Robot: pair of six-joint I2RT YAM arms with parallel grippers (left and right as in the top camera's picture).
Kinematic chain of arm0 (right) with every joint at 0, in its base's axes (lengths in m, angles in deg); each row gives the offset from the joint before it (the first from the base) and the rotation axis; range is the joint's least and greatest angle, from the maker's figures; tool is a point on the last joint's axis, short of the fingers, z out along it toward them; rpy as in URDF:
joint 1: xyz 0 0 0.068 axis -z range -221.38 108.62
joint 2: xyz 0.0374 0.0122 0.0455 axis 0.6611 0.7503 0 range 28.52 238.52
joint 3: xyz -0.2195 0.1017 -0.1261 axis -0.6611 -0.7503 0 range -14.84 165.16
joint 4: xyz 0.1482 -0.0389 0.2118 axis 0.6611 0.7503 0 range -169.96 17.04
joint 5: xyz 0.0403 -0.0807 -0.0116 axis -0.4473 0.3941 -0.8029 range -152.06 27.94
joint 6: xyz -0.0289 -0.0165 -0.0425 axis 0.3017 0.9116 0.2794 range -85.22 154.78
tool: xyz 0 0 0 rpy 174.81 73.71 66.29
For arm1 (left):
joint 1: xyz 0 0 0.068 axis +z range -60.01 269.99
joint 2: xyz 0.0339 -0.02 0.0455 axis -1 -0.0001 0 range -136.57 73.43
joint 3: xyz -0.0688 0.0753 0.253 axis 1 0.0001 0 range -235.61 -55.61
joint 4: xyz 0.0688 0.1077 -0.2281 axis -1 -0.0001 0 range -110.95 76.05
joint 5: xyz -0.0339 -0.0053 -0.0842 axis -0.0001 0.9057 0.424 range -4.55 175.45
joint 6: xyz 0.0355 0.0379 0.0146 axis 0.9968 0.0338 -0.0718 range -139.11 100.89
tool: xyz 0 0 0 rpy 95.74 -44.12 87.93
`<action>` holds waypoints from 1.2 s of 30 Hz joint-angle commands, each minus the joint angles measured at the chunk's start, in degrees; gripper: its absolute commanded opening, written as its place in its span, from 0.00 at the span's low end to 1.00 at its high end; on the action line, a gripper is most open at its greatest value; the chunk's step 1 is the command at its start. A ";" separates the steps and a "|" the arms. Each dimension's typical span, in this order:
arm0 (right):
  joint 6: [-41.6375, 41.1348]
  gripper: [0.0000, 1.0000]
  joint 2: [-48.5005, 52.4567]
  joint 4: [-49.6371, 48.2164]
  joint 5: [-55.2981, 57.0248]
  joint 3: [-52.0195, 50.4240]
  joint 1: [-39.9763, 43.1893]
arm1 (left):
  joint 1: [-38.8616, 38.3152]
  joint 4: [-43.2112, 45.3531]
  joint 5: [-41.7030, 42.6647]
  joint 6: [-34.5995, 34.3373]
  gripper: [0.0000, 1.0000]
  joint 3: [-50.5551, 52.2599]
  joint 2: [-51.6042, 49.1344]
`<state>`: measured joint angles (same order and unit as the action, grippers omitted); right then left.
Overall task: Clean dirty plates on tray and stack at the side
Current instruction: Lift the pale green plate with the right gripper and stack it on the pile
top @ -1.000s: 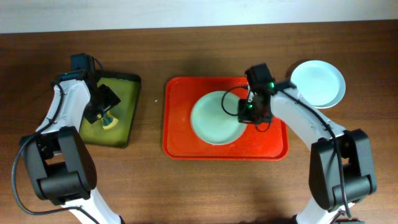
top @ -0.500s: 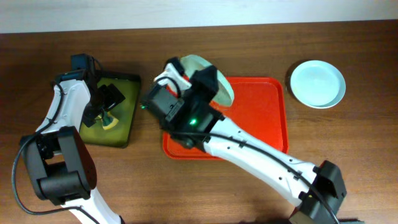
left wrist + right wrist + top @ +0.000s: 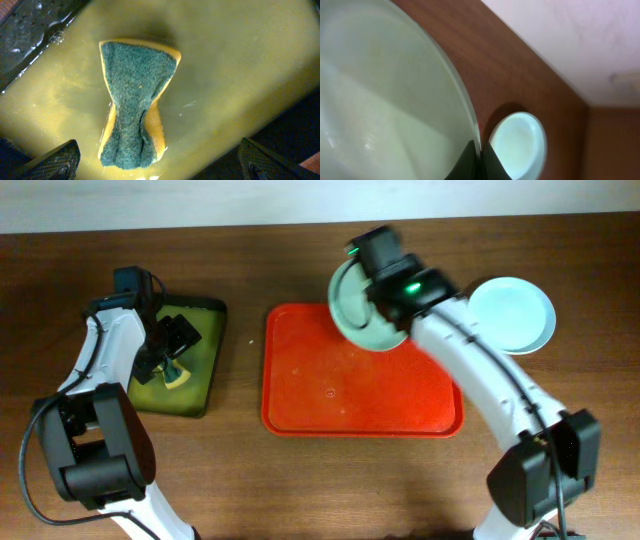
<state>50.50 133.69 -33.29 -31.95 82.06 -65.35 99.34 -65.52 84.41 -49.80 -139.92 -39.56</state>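
Above the far edge of the red tray [image 3: 330,395], your right gripper [image 3: 479,162] holds a mint plate [image 3: 352,310] in the air, tilted, with its round face still showing from above. Its jaws are pinched on a thin bite of the rim. The tray floor beneath it lies bare. A second plate [image 3: 510,315] sits flat on the table [image 3: 240,470] just off the tray's far right corner, and no third plate shows in any view.

Across the table, your left gripper [image 3: 162,161] hangs over the sponge [image 3: 135,100] with its fingers spread wide and touching nothing. The sponge lies scouring-face up in the wet green tray [image 3: 240,60].

Treat the plate as stiff, smooth and unforgiving. It will not flex into the fingers, and any film of water or grease would likely make the rim slick. With the grip at one edge and the rest of the disc hanging off to the side, expect it to want to swing or slip if you turn the wrist quickly.

The rim is the only sensible place to take hold, so set the fingers as deep over the lip as they will go. Whether the plate is ceramic or plastic cannot be told from here, so set it down gently onto the other plate.
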 commanded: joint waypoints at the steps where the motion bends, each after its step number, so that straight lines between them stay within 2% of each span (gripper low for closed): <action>1: -3.21 0.04 0.72 0.02 -44.57 -0.26 22.45 | -0.07 -0.04 0.26 0.11 0.99 -0.48 0.31; 3: -3.50 0.04 5.01 0.66 -59.14 -0.26 34.29 | -0.07 -0.04 0.28 0.11 0.99 -0.48 0.31; 5: -13.18 0.04 12.52 -0.04 -59.74 -0.26 45.24 | -0.09 -0.04 0.28 0.11 0.99 -0.48 0.31; 7: -17.99 0.04 17.18 -2.40 -60.15 -0.26 50.88 | -0.07 0.24 0.26 0.11 1.00 -0.48 0.28; 9: -18.08 0.04 18.12 -5.57 -60.13 -0.26 53.81 | -0.07 0.37 0.24 0.11 0.99 -0.48 0.28; 11: -24.09 0.04 18.12 -7.74 -59.28 -0.26 56.15 | -0.07 0.57 0.24 0.11 1.00 -0.48 0.28; 12: -27.26 0.04 18.12 -7.96 -55.10 -0.26 57.48 | -0.07 0.57 0.24 0.11 0.99 -0.48 0.28; 19: -28.92 0.04 18.12 -4.90 -43.95 -0.26 57.70 | -0.07 0.61 0.24 0.11 0.99 -0.48 0.28; 20: -28.89 0.24 18.12 -4.90 -43.98 -0.26 57.68 | -0.07 0.61 0.24 0.11 0.99 -0.48 0.28; 21: -28.57 0.16 18.12 -4.57 -43.98 -0.26 57.48 | -0.07 0.61 0.24 0.11 0.99 -0.48 0.28; 22: -28.00 0.18 18.12 -3.96 -44.00 -0.26 57.20 | -0.07 0.61 0.24 0.11 0.99 -0.48 0.28; 23: -26.88 0.33 18.12 -3.34 -44.37 -0.26 56.83 | -0.07 0.61 0.24 0.11 0.99 -0.48 0.28; 24: -23.71 0.41 18.10 -2.69 -46.29 -0.26 56.22 | -0.09 0.61 0.24 0.11 0.99 -0.48 0.28; 25: -21.88 0.47 18.05 -1.90 -48.68 -0.24 55.43 | -0.09 0.61 0.24 0.11 0.99 -0.48 0.28; 26: -21.90 0.47 17.86 -0.33 -49.11 -0.24 54.14 | -0.07 0.59 0.24 0.11 0.99 -0.48 0.28; 27: -22.01 0.57 17.18 0.72 -49.16 -0.24 53.18 | -0.07 0.61 0.26 0.11 0.99 -0.48 0.28; 29: -23.78 0.98 13.75 1.60 -49.11 -0.24 51.95 | -0.07 0.59 0.24 0.11 0.99 -0.48 0.28; 34: -24.57 0.98 -7.56 6.10 -47.82 -0.24 45.66 | -0.13 0.59 0.26 0.11 0.99 -0.48 0.28; 36: -21.55 0.98 -13.77 14.40 -47.43 -0.26 39.10 | -0.17 1.75 0.59 0.09 0.99 -0.48 0.28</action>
<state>26.40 121.38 -21.83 -79.79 82.04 -22.83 99.34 -64.91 84.61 -49.80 -139.92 -39.56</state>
